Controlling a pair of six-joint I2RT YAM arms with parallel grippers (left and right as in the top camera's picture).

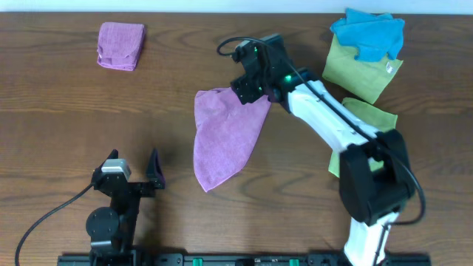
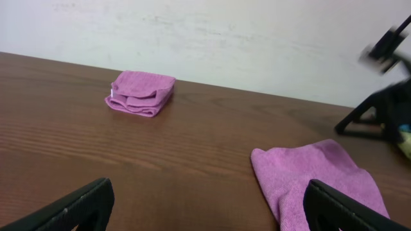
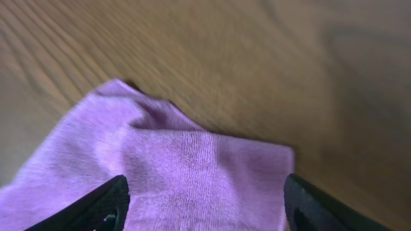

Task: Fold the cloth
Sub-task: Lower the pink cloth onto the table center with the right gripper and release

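The purple-magenta cloth point(image 1: 222, 140) lies mid-table as a loose, tapering shape, wide at the far end and coming to a point near the front. My right gripper point(image 1: 250, 90) sits over its far right corner. In the right wrist view the cloth point(image 3: 192, 160) fills the space between the jaws of the right gripper point(image 3: 205, 192), which stand wide apart and open over the fabric. My left gripper point(image 1: 134, 164) rests at the front left, open, with bare wood between its fingers. From the left wrist, the left gripper point(image 2: 209, 199) has the cloth point(image 2: 321, 173) beside its right finger.
A small folded purple pad point(image 1: 121, 45) lies at the far left and also shows in the left wrist view point(image 2: 141, 94). At the far right, a blue cloth point(image 1: 368, 33) lies on a yellow-green cloth point(image 1: 362, 74). Another green cloth point(image 1: 369, 114) lies under the right arm.
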